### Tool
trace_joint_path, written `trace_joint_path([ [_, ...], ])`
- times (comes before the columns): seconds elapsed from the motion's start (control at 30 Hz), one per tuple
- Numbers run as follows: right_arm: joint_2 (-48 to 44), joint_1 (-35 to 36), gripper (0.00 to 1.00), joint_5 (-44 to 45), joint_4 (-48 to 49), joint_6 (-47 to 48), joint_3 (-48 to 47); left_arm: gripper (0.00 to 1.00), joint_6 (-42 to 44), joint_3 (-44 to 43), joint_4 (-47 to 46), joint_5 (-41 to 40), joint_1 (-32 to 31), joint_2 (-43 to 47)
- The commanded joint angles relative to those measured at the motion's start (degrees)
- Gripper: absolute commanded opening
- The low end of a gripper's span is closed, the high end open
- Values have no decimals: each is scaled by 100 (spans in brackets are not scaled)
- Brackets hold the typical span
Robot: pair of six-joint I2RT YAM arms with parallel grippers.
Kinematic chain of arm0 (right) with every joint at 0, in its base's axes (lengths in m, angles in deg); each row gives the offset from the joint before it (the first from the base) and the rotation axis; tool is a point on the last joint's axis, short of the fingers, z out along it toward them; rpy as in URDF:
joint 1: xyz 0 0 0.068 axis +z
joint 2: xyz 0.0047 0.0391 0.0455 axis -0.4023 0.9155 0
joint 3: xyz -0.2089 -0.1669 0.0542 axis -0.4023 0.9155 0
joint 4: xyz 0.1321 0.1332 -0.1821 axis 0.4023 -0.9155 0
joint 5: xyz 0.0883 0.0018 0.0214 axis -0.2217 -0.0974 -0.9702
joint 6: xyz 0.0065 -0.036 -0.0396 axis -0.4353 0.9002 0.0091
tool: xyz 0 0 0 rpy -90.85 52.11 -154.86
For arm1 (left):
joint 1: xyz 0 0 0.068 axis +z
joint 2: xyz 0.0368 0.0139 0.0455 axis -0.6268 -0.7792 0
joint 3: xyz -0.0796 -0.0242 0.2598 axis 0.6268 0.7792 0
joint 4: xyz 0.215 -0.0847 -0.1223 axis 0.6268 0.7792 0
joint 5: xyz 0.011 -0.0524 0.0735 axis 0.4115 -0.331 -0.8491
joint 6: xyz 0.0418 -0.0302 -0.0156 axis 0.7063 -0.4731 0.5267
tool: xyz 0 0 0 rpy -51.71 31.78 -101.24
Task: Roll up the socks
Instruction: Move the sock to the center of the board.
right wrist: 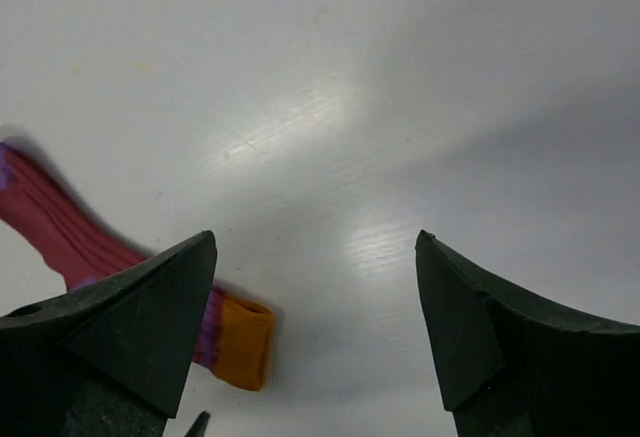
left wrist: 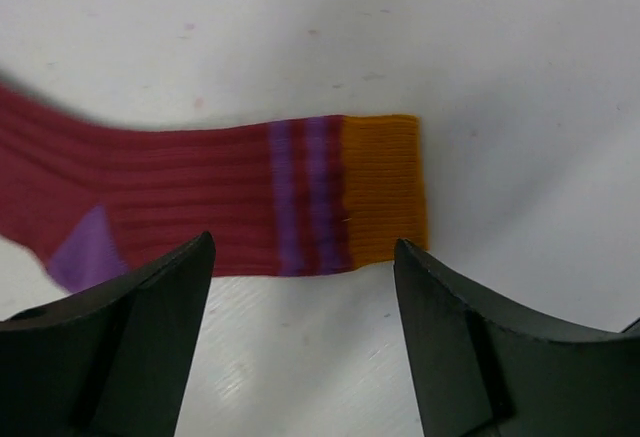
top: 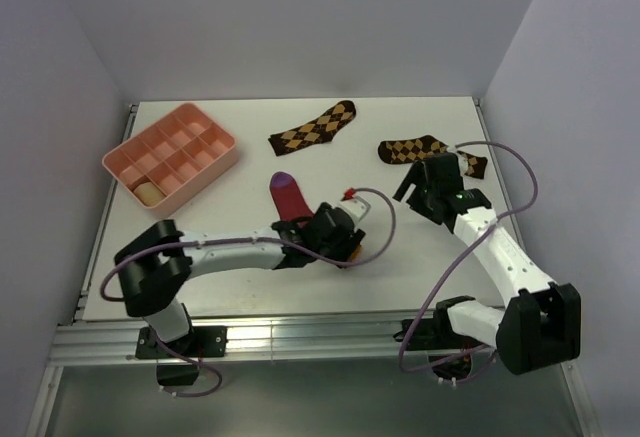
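Overhead view, wrist views close, sharing sock

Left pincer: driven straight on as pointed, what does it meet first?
Likely the crimson sock near its orange cuff, flat on the table ahead of the open left pincer; depth is unclear.

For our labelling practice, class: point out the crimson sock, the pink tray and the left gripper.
crimson sock [left wrist: 180, 192]: left wrist view, on its ribbed leg.
pink tray [top: 205, 181]: top external view, on its near wall.
left gripper [left wrist: 302, 252]: left wrist view, midway between its open fingertips.
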Motion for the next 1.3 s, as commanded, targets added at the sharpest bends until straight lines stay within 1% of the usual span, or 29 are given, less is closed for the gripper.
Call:
trace_joint_path([
  [0.0, -632, -510, 88, -50, 21, -142, 389, 76, 354, -515, -358, -664, -645, -691],
  [0.1, -817, -802, 88, -270, -119, -19, 566, 71, 390, -779, -340, -955, -971, -1088],
  [0.17, -923, -1004, 88, -375, -155, 34, 653, 68, 320, -902, -288, -990, -1043, -1378],
  [0.23, -1045, -1118, 88, -411, -190, 43, 724, 64, 319, -920, -279, -991, -1096, -1563],
  [0.3, -1142, -1172, 87, -472, -199, 8, 829, 61, 319, -938, -244, -1078, -1148, -1677],
  [0.57, -1275, -1277, 85, -903, -41, 25, 1058, 57, 188, -946, -7, -1447, -1228, -1985],
  [0.67, -1257, -1277, 84, -1087, 56, -19, 1120, 53, 126, -999, 187, -1597, -1228, -2117],
  [0.7, -1248, -1277, 84, -1114, 117, -19, 1137, 46, 108, -990, 205, -1623, -1228, -2161],
  [0.77, -1231, -1277, 83, -1211, 170, -54, 1172, 35, 99, -955, 257, -1632, -1236, -2223],
  [0.8, -1222, -1277, 82, -1246, 214, -54, 1190, 26, 91, -946, 266, -1641, -1228, -2267],
  [0.87, -1213, -1277, 82, -1299, 258, -72, 1225, 17, 73, -902, 275, -1702, -1228, -2311],
  [0.9, -1204, -1277, 82, -1325, 293, -72, 1225, 8, 73, -894, 284, -1720, -1228, -2354],
  [0.93, -1213, -1277, 82, -1342, 328, -54, 1234, 1, 64, -885, 284, -1729, -1210, -2364],
  [0.97, -1222, -1277, 81, -1421, 355, -45, 1251, 1, 21, -885, 293, -1737, -1193, -2372],
  [1.07, -1266, -1277, 79, -1553, 495, 34, 1304, 1, -67, -841, 249, -1554, -1079, -2267],
  [1.17, -1327, -1277, 76, -1799, 714, 69, 1418, 1, -295, -771, 108, -948, -824, -1969],
  [1.2, -1345, -1277, 74, -1991, 846, 52, 1445, 1, -374, -718, -31, -677, -614, -1759],
  [1.23, -1362, -1277, 73, -2080, 934, -1, 1497, 0, -462, -596, -111, -187, -491, -1644],
  [1.27, -1371, -1277, 72, -2151, 1013, -36, 1602, 1, -637, -525, -190, 123, -350, -1539],
])
